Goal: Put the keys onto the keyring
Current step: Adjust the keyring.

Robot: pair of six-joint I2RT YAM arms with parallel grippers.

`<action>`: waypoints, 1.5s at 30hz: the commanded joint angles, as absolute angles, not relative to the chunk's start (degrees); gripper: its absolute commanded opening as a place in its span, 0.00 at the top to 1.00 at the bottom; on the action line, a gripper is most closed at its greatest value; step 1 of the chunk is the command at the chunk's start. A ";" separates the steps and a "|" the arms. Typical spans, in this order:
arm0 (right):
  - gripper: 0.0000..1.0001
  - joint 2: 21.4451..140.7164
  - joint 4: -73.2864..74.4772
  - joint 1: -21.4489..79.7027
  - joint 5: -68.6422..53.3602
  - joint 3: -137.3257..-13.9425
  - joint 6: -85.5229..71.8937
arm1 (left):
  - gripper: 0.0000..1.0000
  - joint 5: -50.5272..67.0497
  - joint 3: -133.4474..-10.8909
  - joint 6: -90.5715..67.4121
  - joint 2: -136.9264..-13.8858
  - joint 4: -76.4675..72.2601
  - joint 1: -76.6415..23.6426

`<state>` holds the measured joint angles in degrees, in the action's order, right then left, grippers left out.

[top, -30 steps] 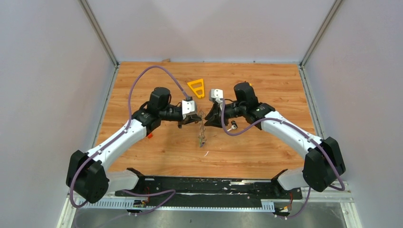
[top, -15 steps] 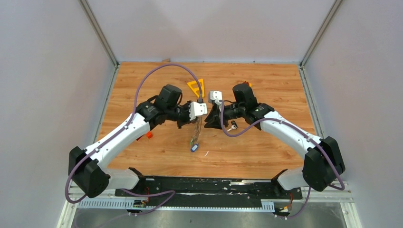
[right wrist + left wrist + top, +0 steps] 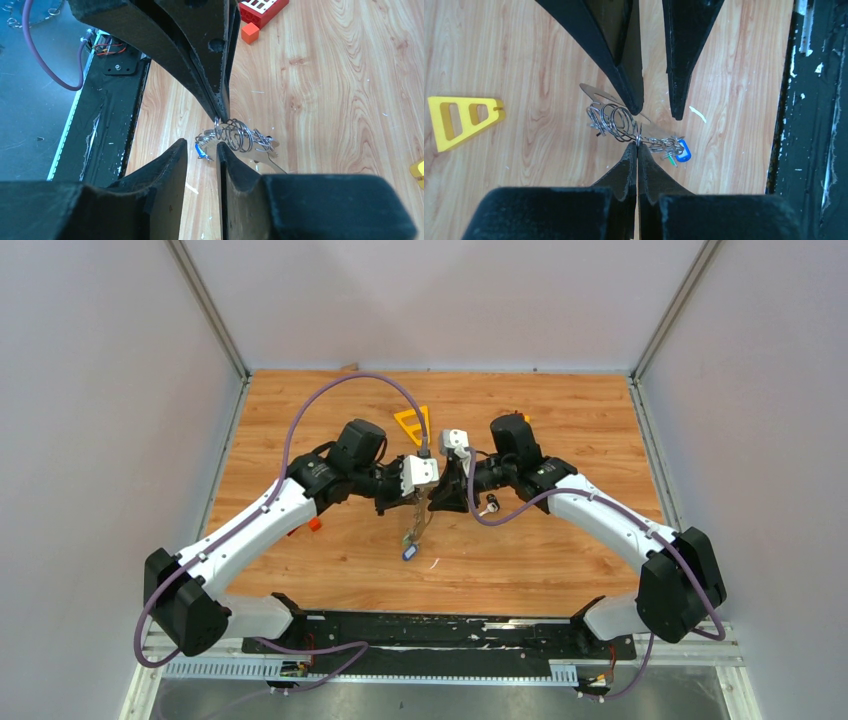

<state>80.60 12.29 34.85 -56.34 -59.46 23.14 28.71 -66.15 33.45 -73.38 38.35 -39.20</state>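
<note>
My left gripper [image 3: 637, 145] is shut on one thin silver wire loop of the keyring [image 3: 616, 120], a tangle of several wire loops held above the wood. Small keys with a blue tag [image 3: 683, 151] and a green tag [image 3: 671, 160] dangle from its lower end. In the top view the bunch [image 3: 413, 533] hangs below the left gripper [image 3: 422, 496]. My right gripper [image 3: 201, 145] faces it, open, and one of its fingertips [image 3: 221, 147] lies right beside the loops [image 3: 235, 135]. Nothing sits between its jaws. A flat shiny metal piece [image 3: 267, 159] hangs in the bunch.
A yellow triangle frame [image 3: 413, 423] lies on the table behind the grippers. Red and orange blocks [image 3: 260, 12] lie beside the left arm. A small black-and-white part [image 3: 490, 505] rests under the right arm. The black rail [image 3: 809, 125] runs along the near edge.
The left arm swung right until its gripper met the right one. The bunch came along and now hangs lower with its blue tag showing. The right gripper barely moved.
</note>
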 commanded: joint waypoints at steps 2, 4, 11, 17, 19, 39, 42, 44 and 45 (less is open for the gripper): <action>0.72 81.39 8.86 35.12 -59.56 -60.72 21.14 | 1.00 32.94 -65.37 30.67 -72.21 34.35 -39.46; 0.72 81.72 8.73 35.13 -59.60 -60.91 20.95 | 1.00 33.53 -64.98 30.63 -72.14 33.99 -39.49; 0.76 82.13 8.63 35.26 -60.37 -60.82 20.91 | 1.00 33.71 -64.42 29.48 -72.27 32.97 -39.47; 0.79 82.82 8.80 35.74 -60.71 -60.95 20.99 | 1.00 33.98 -64.30 28.23 -72.49 31.92 -39.51; 0.82 83.01 8.96 35.88 -60.57 -60.99 20.96 | 1.00 33.97 -64.25 27.99 -72.58 31.87 -39.54; 0.92 83.36 10.32 37.06 -58.71 -61.63 21.98 | 1.00 33.30 -63.12 24.99 -71.24 28.26 -39.46; 0.98 83.45 10.62 37.08 -58.02 -62.12 21.69 | 1.00 33.40 -62.96 24.92 -71.14 28.10 -39.48; 1.00 83.26 10.71 37.09 -57.31 -62.08 21.98 | 1.00 33.40 -62.86 24.84 -70.96 28.08 -39.46; 1.00 83.10 10.80 37.01 -56.88 -62.05 22.12 | 1.00 33.40 -62.72 24.84 -70.85 28.01 -39.46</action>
